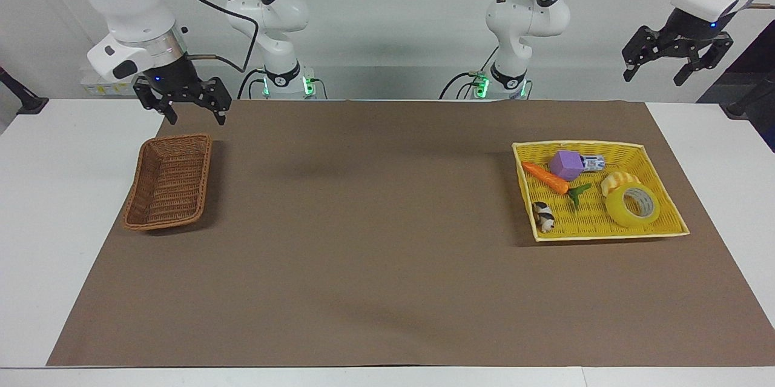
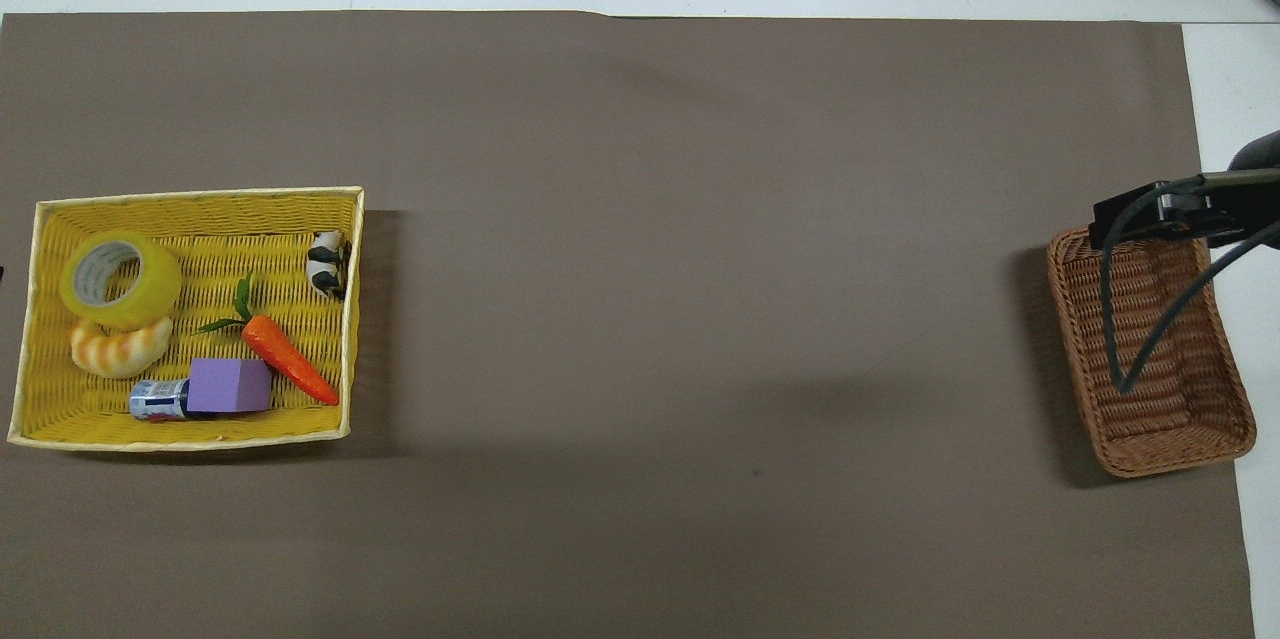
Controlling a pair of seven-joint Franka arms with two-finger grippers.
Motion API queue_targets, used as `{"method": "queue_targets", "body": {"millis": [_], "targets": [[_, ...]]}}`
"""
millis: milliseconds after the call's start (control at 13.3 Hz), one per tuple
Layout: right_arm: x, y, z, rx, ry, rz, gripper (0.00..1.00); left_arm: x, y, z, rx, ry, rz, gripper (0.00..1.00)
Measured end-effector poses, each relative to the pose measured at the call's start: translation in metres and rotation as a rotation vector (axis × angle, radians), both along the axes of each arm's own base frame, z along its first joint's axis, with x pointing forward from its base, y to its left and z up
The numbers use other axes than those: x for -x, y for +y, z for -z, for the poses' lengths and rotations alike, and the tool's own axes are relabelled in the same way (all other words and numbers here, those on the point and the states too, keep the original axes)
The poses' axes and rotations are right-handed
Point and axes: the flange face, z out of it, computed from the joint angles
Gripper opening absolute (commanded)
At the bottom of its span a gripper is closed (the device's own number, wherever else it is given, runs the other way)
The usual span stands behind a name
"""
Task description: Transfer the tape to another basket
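- The right gripper (image 1: pixel 194 113) hangs with its fingers spread and empty, over the mat's edge just beside the wicker basket (image 1: pixel 169 189); this arm waits.
- The wicker basket is empty and sits at the right arm's end of the brown mat (image 1: pixel 375 241), well apart from the yellow basket (image 1: pixel 605 232).
- The yellow basket, at the left arm's end, holds a toy carrot (image 1: pixel 545 177), a purple block (image 1: pixel 567 165) with a small can (image 1: pixel 593 163) beside it, a small black-and-white figure (image 1: pixel 544 216) and a croissant toy (image 1: pixel 616 181).
- The tape (image 1: pixel 633 206) lies tilted in the yellow basket, leaning on the croissant toy, its open core facing up.
- The roll looks light and stiff, with a slick outer face; a sound hold would put one finger inside the core and one outside, pinching the wall.
- The left gripper (image 1: pixel 677 66) is raised with jaws apart and empty, off the mat at the left arm's end.
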Motion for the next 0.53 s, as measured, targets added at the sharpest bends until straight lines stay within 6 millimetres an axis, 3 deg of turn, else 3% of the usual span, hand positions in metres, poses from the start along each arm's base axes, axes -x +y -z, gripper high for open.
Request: {"method": "queue_targets", "body": {"millis": [527], "targets": [[0.0000, 0.0000, 0.0000, 0.000, 0.000, 0.000, 1.00, 0.0002, 0.0035, 0.0000, 0.000, 0.000, -0.006, 1.00]]}}
